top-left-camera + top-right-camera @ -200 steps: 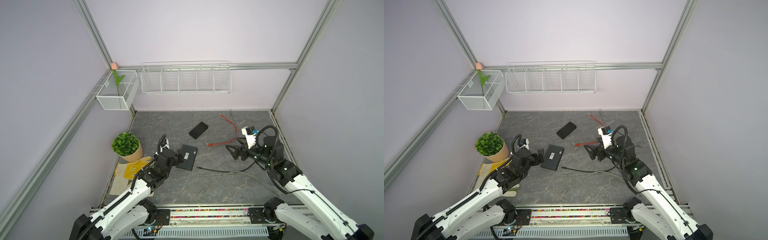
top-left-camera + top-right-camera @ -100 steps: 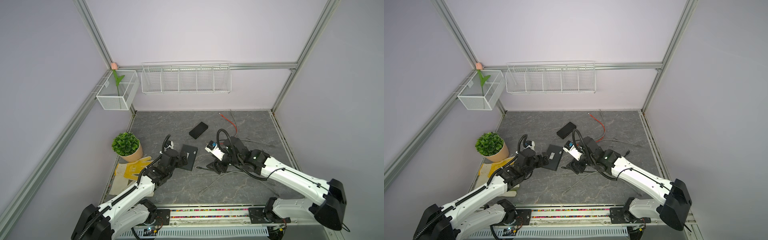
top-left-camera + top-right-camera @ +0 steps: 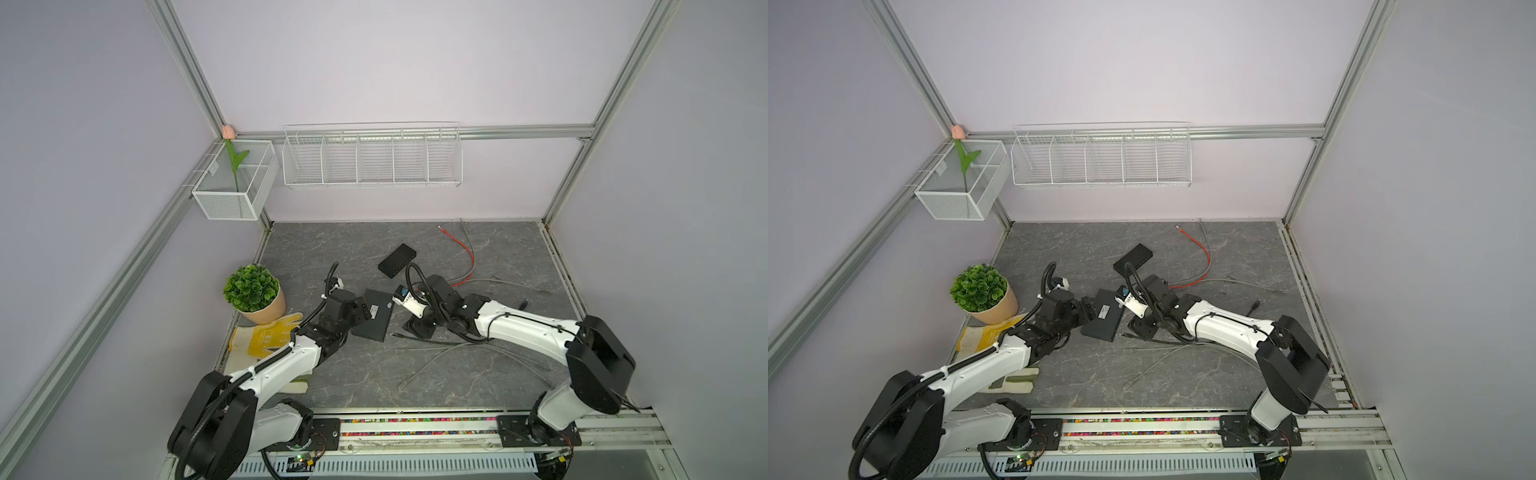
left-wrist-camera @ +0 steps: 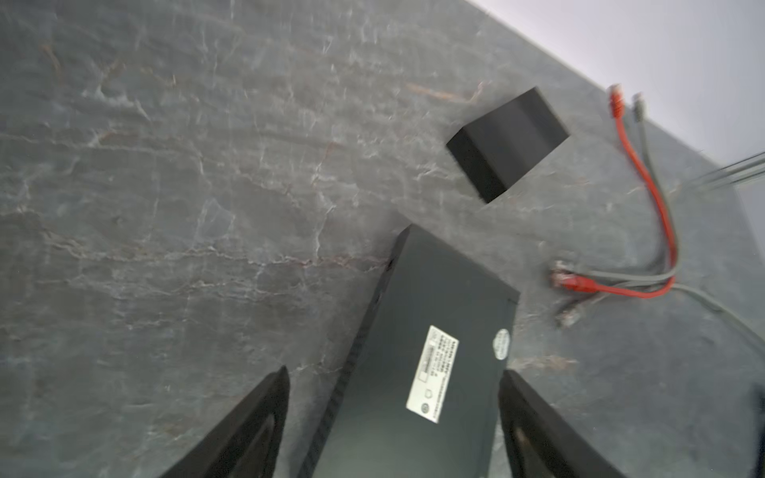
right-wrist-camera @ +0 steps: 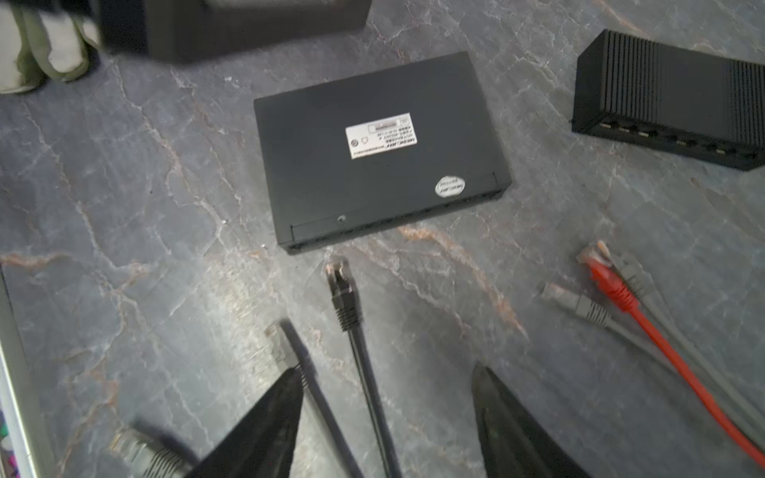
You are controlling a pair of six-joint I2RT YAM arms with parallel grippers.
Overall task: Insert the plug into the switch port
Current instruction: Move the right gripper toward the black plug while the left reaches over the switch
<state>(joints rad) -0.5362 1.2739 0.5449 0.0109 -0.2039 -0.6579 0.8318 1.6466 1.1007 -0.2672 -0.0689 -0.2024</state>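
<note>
The switch (image 3: 374, 318) (image 3: 1105, 318) is a flat black box with a white label, lying left of the table's middle. My left gripper (image 4: 393, 374) (image 3: 360, 311) is open and straddles its near end (image 4: 414, 351); one finger is close to an edge, the other stands apart. The black plug (image 5: 343, 291) (image 3: 395, 334) lies on the table just short of the switch's port side (image 5: 393, 223). My right gripper (image 5: 387, 370) (image 3: 419, 328) is open over the plug's black cable (image 5: 368, 393), which runs between its fingers untouched.
A second black switch (image 3: 397, 260) (image 5: 670, 111) lies farther back. A red cable (image 3: 468, 257) (image 5: 621, 298) and grey cables (image 5: 588, 308) sprawl to the right. Another grey plug (image 5: 276, 345) lies by one right finger. A potted plant (image 3: 253, 291) and glove (image 3: 262, 338) sit at left.
The right arm swung from the back right to the middle, over the black cable. The left gripper slid forward over the switch. Both sets of jaws narrowed somewhat.
</note>
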